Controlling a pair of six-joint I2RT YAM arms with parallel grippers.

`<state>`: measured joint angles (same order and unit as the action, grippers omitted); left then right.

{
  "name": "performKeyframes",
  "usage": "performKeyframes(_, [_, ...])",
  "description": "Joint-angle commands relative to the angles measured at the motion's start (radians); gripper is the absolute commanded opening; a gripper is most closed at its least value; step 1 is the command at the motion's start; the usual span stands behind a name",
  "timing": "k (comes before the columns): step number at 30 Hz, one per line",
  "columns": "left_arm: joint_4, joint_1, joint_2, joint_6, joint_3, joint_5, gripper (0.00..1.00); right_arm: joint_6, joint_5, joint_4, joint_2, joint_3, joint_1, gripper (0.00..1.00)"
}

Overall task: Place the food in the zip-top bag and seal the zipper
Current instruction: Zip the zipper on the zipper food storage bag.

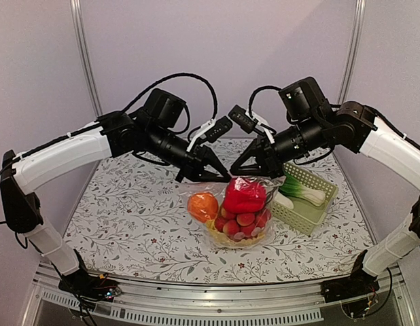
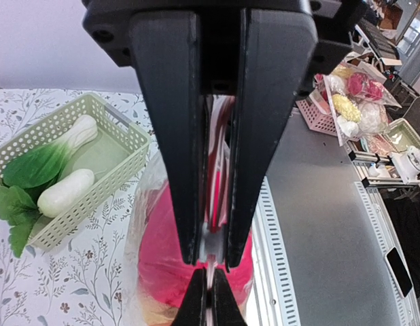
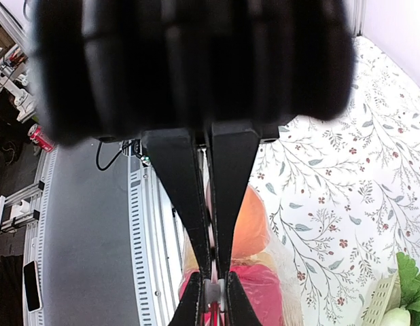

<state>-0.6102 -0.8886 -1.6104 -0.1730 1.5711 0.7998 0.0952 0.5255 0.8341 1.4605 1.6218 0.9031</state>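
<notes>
The zip-top bag (image 1: pixel 196 189) stands mid-table, holding an orange (image 1: pixel 203 206), a round red fruit (image 1: pixel 244 195), a cluster of small red-pink fruits (image 1: pixel 240 224) and a yellowish piece (image 1: pixel 227 242) at the bottom. Both grippers meet tip to tip at its mouth. My left gripper (image 1: pixel 220 175) (image 2: pixel 210 261) is shut on the zipper (image 2: pixel 213 245). My right gripper (image 1: pixel 235 170) (image 3: pixel 215 275) comes from the other side, shut on the same strip (image 3: pixel 212 291). The red fruit (image 2: pixel 162 265) and orange (image 3: pixel 247 224) show through the plastic below the fingers.
A pale green slotted basket (image 1: pixel 317 178) (image 2: pixel 94 102) stands right of the bag, touching or nearly touching it, with white-and-green leafy vegetables (image 1: pixel 302 190) (image 2: pixel 67 193) in it. The flowered cloth (image 1: pixel 128 224) covers the table. A metal rail (image 1: pixel 217 299) runs along the near edge.
</notes>
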Motion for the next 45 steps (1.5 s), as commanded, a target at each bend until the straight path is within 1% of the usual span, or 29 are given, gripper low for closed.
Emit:
performKeyframes(1, [-0.121, 0.076, 0.071, -0.032, -0.019, -0.028, 0.0, 0.018, -0.056, 0.142, -0.082, -0.002, -0.039, 0.0])
performKeyframes(6, [-0.15, 0.108, 0.081, -0.05, -0.031, -0.036, 0.0, 0.029, -0.07, 0.17, -0.091, 0.005, -0.053, 0.0])
performKeyframes(22, [-0.227, 0.157, 0.084, -0.098, -0.036, -0.065, 0.0, 0.065, -0.079, 0.248, -0.084, 0.047, -0.066, 0.0])
performKeyframes(34, [-0.239, 0.198, 0.096, -0.111, -0.049, -0.079, 0.0, 0.08, -0.094, 0.284, -0.09, 0.056, -0.074, 0.0])
performKeyframes(45, [-0.239, 0.243, 0.105, -0.116, -0.063, -0.089, 0.0, 0.08, -0.104, 0.284, -0.096, 0.057, -0.082, 0.0])
